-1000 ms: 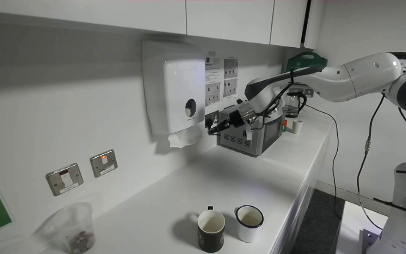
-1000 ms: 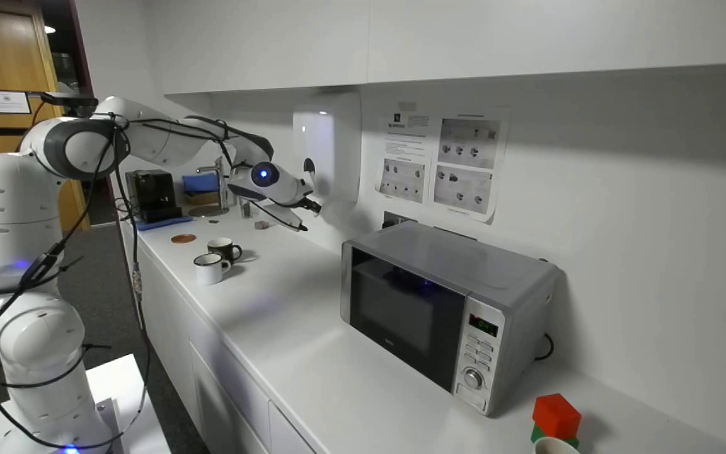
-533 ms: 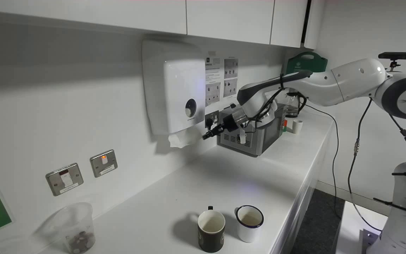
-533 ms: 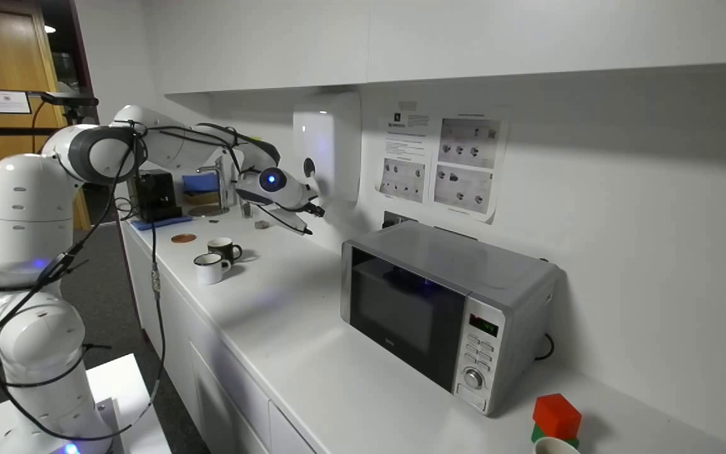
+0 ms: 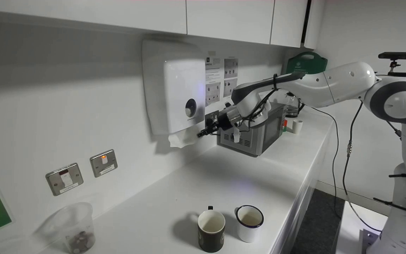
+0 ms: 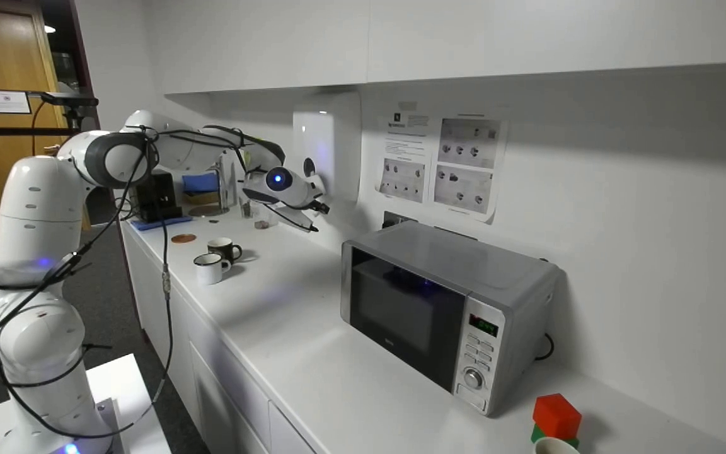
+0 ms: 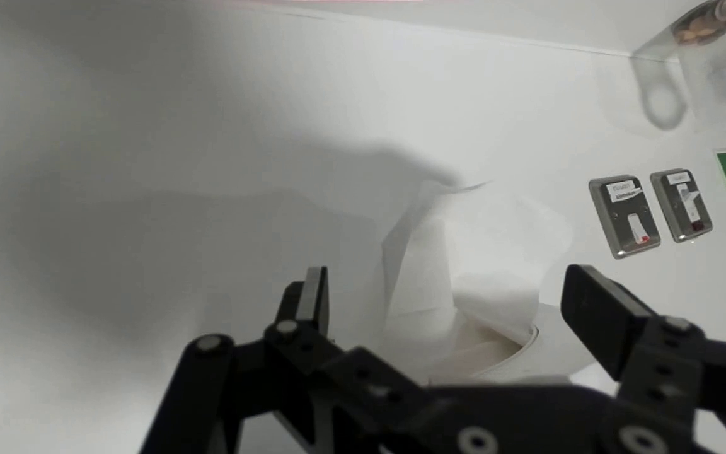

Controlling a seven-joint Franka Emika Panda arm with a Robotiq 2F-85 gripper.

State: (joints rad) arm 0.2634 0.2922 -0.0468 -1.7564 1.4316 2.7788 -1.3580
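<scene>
Nearby, a paper towel (image 7: 495, 246) hangs below the dispenser (image 5: 180, 88), left of the microwave (image 6: 442, 309).
My jaws stand spread and empty; the paper towel looks light, soft, easily torn, best pinched at its loose edge.

Dim lt w/ soft shdws on wall (image 5: 83, 113), glare on dispenser (image 6: 328, 151).

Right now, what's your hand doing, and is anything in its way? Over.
Hand open, holding nothing. Paper hanging from dispenser, just ahead, ungripped. No obstacle visible between them.
</scene>
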